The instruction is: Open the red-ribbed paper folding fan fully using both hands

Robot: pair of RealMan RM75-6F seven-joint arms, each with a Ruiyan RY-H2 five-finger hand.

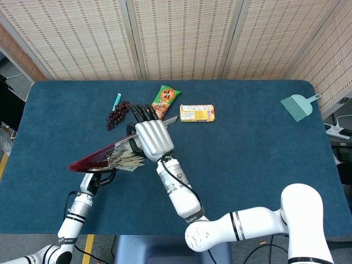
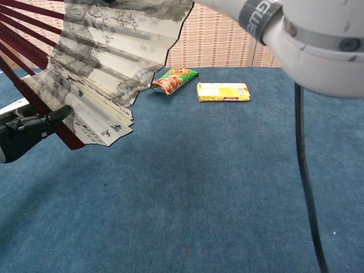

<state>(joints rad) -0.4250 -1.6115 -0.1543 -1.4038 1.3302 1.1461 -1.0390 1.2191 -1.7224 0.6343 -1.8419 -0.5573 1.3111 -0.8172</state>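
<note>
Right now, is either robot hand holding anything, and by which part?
Both hold the fan: the right robot hand grips its upper paper edge, the left robot hand pinches the lowest red rib.

Light was even and fairly bright in both views, coming from overhead; no hard glare on the blue table [image 1: 258, 165]. Head view stayed sharp across the cloth, with only soft, faint shadows under my right hand [image 1: 153, 138] and the fan [image 1: 107, 158]. Chest view was crisp on the far snack packets, but my right arm [image 2: 307, 34] sat so close to the lens it went soft and washed pale. The fan's paper there read clearly, ink marks legible. A broad dim shadow lay on the cloth below it
</note>
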